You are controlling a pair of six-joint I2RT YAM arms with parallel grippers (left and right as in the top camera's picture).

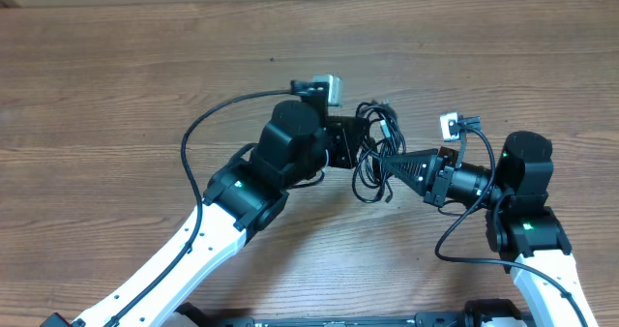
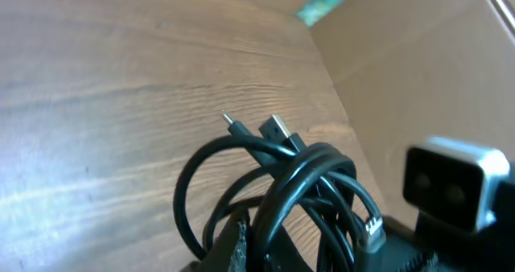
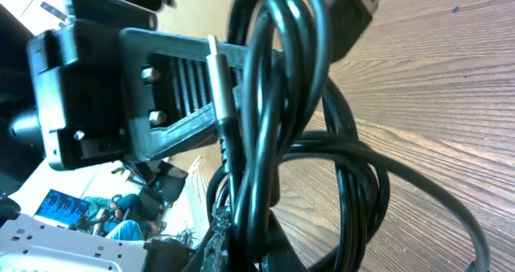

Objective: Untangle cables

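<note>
The cables (image 1: 379, 124) are a looped bundle of thin black cords at the table's middle, held between both arms. My left gripper (image 1: 360, 145) reaches in from the left and is shut on the bundle. My right gripper (image 1: 389, 163) reaches in from the right and is shut on it too. In the left wrist view the cables (image 2: 310, 163) arch over my fingers (image 2: 259, 228), with a black plug (image 2: 278, 131) sticking up and a silvery-grey plug (image 2: 372, 233) low right. In the right wrist view the cables (image 3: 265, 79) run up from my fingers (image 3: 248, 220), in front of the left gripper (image 3: 161, 95).
The wooden table (image 1: 145, 75) extends all around. A cardboard wall (image 2: 418, 63) stands along the far edge. The right arm's camera box (image 2: 455, 179) is close to the bundle. Thicker black arm wires (image 1: 208, 124) loop beside each arm.
</note>
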